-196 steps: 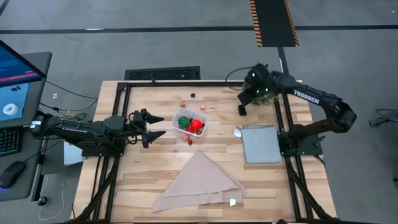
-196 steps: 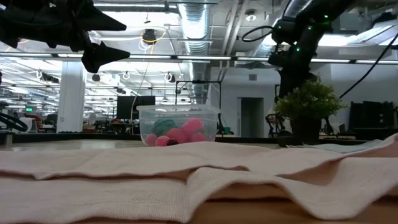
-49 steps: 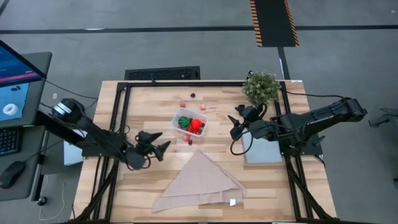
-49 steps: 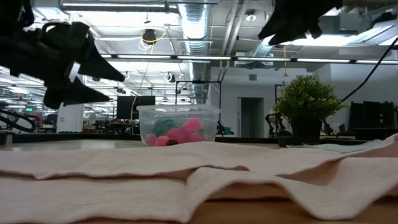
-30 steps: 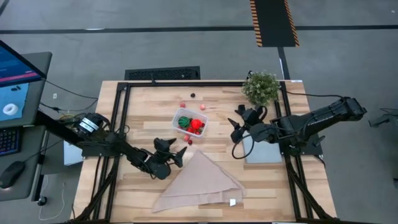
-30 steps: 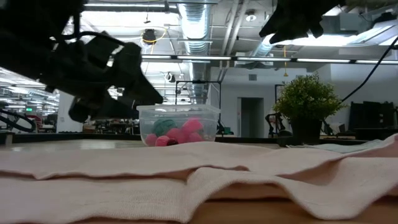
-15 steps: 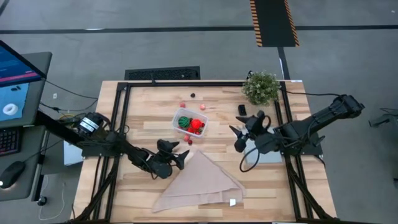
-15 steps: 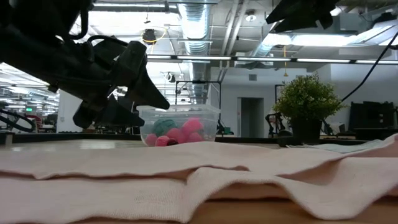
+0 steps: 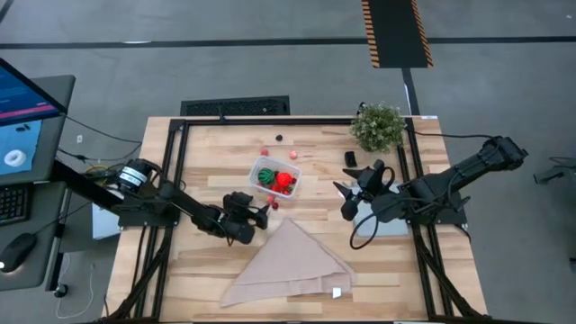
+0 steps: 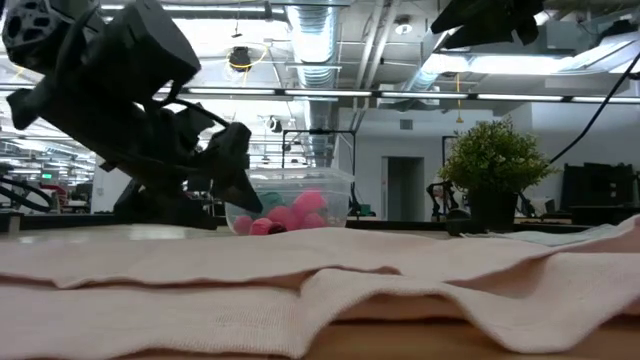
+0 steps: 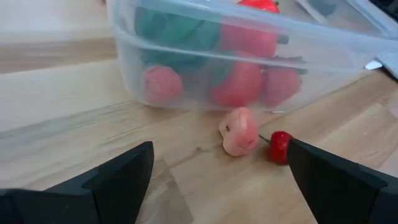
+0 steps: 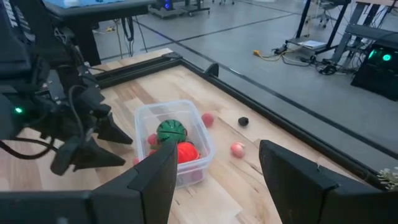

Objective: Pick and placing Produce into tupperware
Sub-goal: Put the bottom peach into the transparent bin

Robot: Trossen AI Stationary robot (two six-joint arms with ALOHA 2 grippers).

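The clear tupperware (image 9: 275, 177) stands mid-table and holds a green striped ball (image 12: 170, 132), a red piece (image 12: 186, 151) and pink bits (image 11: 163, 84). On the wood by its near side lie a pink piece (image 11: 238, 130) and a tiny red berry (image 11: 280, 146). My left gripper (image 9: 262, 216) is low and open just short of these two, pointing at the tub. More small produce (image 9: 264, 151) (image 9: 292, 155) (image 9: 279, 139) lies beyond the tub. My right gripper (image 9: 346, 200) hangs open, high to the tub's right.
A beige folded cloth (image 9: 288, 261) covers the near middle, right beside my left gripper. A grey square panel (image 9: 382, 219) lies under the right arm. A potted plant (image 9: 378, 126) stands at the far right. Bare wood lies left of the tub.
My left gripper has moved a little toward the near edge, sinking a lot and turning, and stays open. My right gripper has moved well toward the near edge, rising and opening part way. The produce and tub have kept still.
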